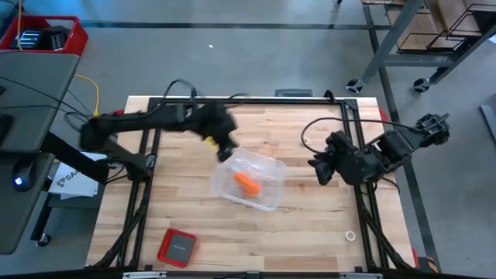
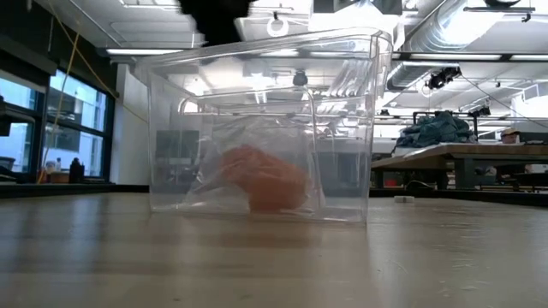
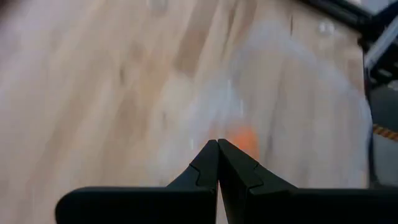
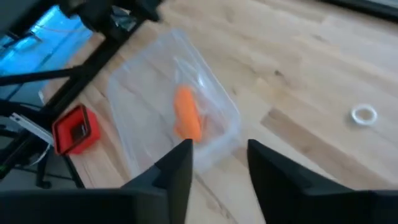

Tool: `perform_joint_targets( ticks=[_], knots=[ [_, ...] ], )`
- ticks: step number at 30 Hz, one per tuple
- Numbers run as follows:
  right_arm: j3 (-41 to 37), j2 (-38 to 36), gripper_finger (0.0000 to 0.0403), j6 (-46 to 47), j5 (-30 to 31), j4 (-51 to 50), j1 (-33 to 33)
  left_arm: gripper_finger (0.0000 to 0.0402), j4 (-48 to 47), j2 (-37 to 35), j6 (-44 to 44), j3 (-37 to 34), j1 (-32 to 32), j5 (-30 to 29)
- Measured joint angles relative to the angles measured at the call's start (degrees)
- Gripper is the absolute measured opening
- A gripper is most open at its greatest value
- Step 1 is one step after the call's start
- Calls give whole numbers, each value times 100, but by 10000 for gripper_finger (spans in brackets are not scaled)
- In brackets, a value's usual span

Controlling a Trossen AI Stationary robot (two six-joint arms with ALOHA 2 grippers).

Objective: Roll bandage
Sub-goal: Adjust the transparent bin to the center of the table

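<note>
Two arms of mine were over the wooden table (image 1: pixel 310 225), and I used the clear box (image 1: pixel 267 167) near its middle as my marker for where things were. The box was see-through plastic and sat flat on the wood. Inside it lay the bandage (image 1: pixel 247 183), a small bright orange roll, resting on the bottom of the box. From the low view the roll looked like a soft orange lump (image 2: pixel 261 180) behind the clear wall.

My left gripper (image 1: pixel 225 149) was just beside the back left corner of the box, a bit above its rim. Its two fingers (image 3: pixel 205 168) were pressed tight together with nothing between them.

My right gripper (image 1: pixel 318 169) was off to the right of the box, not touching it. Its fingers (image 4: pixel 180 162) stood apart with a gap between them, and they held nothing.

A small red square case (image 1: pixel 177 247) lay on the table in front of the box and to its left, well apart from it. A little white ring (image 1: pixel 351 235) lay far off to the front right of the box.
</note>
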Motion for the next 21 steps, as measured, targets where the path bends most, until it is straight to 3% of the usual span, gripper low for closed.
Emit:
perform_joint_targets(
  ticks=[3,6,9,12,17,21],
  knots=[
    [-13,37,91,524,-86,-389,274,0,17,-962,-722,-1052,-143,-100],
    [-466,45,17,1115,-686,-458,433,0,-235,-1707,-1400,-1657,-210,-335],
    [-1330,50,12,1543,-1550,176,431,0,-1144,-1963,-2064,-1924,-161,-492],
    [-2294,61,2,1732,-2058,1487,394,0,-1507,-1894,-2364,-2156,-103,-321],
    [-3430,59,1,1867,-2119,3508,54,0,-733,-1499,-2249,-2566,-169,73],
    [-3884,59,0,1993,-1791,4236,-308,0,-94,-1086,-2189,-2620,-194,238]
  ],
)
